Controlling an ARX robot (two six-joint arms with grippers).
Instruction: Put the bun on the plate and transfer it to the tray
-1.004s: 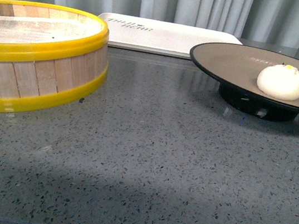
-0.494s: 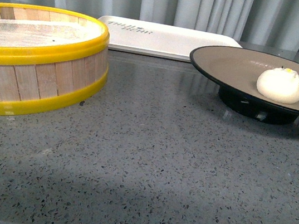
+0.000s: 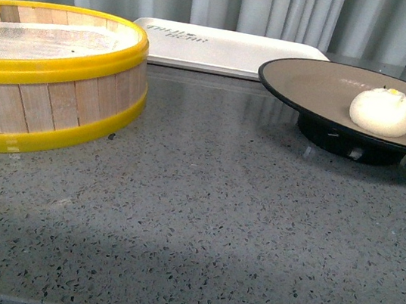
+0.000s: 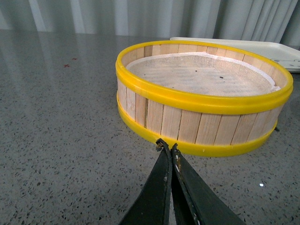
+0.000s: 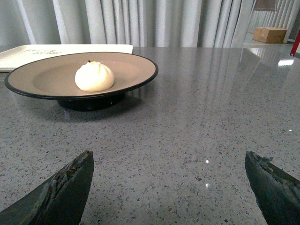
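The left gripper [image 4: 167, 146] hangs low over the grey speckled counter [image 3: 214, 230]. Its two dark fingers are pressed together with nothing between them, and the tips point at the near wall of the yellow-rimmed wooden steamer basket [image 4: 201, 117]. They end close in front of the basket's lower yellow band; whether they touch it cannot be told. The right gripper [image 5: 168, 157] also sits low, roughly level with the counter, its fingers [image 5: 65, 187] spread wide apart and holding nothing. Neither arm shows in the front view.

The basket has a pale mesh lining with a few dark specks. Past it, seen from the left gripper, a corner of the white tray [image 4: 281, 49] shows. A pale curtain [image 3: 285, 11] hangs behind the counter, and a cardboard box [image 5: 269, 33] stands far off beyond the right gripper. Only bare counter lies between the right gripper and the plate [image 5: 47, 77].

The bun [image 5: 94, 77] sits upright on the plate's tan inside, its yellow dot on top. It is ahead of the right gripper, well apart from it, and off toward the robot's left of the line on which the gripper points. The plate stands on its black foot on the counter, with the tray beyond it. From the left gripper the bun is far, with the basket close in front of that gripper.
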